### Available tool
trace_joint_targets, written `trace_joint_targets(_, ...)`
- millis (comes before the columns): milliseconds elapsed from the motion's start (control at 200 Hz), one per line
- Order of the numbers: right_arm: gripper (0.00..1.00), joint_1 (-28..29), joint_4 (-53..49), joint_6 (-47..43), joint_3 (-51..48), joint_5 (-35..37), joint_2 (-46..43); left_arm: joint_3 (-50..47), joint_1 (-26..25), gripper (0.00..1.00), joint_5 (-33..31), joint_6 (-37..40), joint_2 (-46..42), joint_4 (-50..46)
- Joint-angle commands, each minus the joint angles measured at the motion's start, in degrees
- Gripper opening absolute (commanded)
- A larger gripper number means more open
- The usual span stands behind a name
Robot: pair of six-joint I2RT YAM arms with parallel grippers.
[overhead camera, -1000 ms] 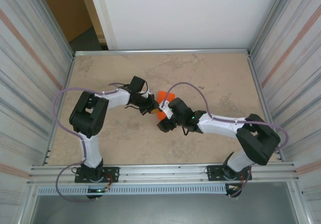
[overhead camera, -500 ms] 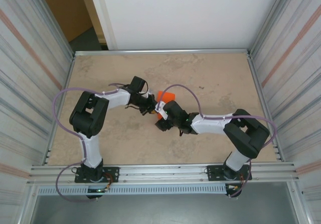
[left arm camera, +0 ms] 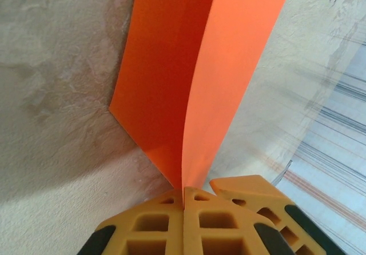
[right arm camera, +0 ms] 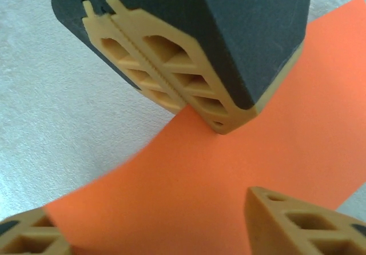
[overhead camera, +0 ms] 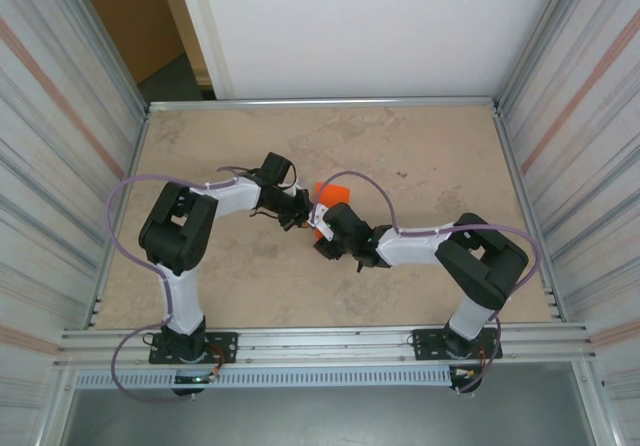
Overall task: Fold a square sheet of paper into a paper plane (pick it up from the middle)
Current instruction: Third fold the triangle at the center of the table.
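Tabletop [overhead camera: 450, 166] | orange sheet [left arm camera: 171, 66] pinched in left pincer [left arm camera: 183, 191] | right pincer [right arm camera: 154, 226] agape

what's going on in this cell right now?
Two arms meet over the middle of the table, working on the square sheet of paper. The left gripper is shut on the sheet, pinching it where it bends into two leaves. The right gripper is open, one finger on either side of the sheet, not clamped. There is no plane shape yet.
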Motion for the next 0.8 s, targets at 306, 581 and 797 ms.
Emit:
trace_joint_targets(306,0.22,-0.54,-0.26,0.84,-1.75,-3.1,-3.61,1.31,-0.2,0.06,-0.99,-0.6,-2.36,-1.97)
trace_joint_targets(581,0.1,-3.86,-0.52,4.06,-3.34,-11.58,-5.84,0.65,1.83,0.17,-2.8,0.02,-4.54,-3.37)
trace_joint_targets(797,0.07,-6.05,-1.43,5.69,-4.11,-20.73,-7.43,0.15,4.54,0.27,-3.63,0.99,-8.25,-2.24)
